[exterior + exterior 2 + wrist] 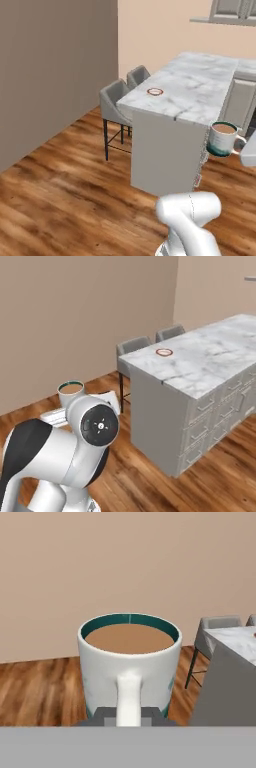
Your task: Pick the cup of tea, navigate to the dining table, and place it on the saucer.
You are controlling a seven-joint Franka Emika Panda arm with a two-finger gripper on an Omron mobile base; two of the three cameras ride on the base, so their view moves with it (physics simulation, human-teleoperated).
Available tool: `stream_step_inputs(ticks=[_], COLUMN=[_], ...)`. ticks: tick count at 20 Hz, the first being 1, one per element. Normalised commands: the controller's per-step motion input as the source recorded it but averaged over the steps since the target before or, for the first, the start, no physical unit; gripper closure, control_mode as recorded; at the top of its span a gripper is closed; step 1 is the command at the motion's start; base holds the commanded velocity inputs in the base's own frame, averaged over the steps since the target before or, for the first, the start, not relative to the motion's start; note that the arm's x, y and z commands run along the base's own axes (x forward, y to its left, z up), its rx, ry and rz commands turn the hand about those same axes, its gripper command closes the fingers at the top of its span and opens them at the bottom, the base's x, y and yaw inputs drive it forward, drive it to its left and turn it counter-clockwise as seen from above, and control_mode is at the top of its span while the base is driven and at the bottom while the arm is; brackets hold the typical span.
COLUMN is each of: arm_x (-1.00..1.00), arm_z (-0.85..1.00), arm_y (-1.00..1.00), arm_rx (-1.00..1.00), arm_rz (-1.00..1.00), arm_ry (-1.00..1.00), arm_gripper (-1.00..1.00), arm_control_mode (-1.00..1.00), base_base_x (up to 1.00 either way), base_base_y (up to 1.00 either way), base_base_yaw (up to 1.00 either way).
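In the left base view, a plain taupe wall fills the left side above the wooden floor, and two grey chairs stand tucked against the near left edge of the dining table. The saucer lies on the marble top near that same edge, with bare marble all around it. To the right, past the table's near corner, the cup of tea hangs in the air beside the table end, lower than its top and well apart from the saucer; the table's corner and grey end panel lie between them. The white arm rises at the bottom right. In the hand view the end effector is clamped narrow on the cup's white handle, the mug upright and brown liquid level, with a chair and a slice of the table to its right.
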Motion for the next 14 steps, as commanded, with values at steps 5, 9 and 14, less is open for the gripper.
stream_step_inputs(ticks=[5, 9, 14], arm_x=[0.00, 0.00, 0.00], arm_z=[0.00, 0.00, 0.00], arm_y=[0.00, 0.00, 0.00], arm_rx=[0.00, 0.00, 0.00], arm_rz=[0.00, 0.00, 0.00], arm_ry=[0.00, 0.00, 0.00], arm_gripper=[1.00, 1.00, 1.00], arm_control_mode=[1.00, 1.00, 1.00], base_base_x=[0.86, 0.83, 0.80], base_base_y=[0.32, 0.32, 0.34], base_base_yaw=[-0.30, -0.32, -0.33])
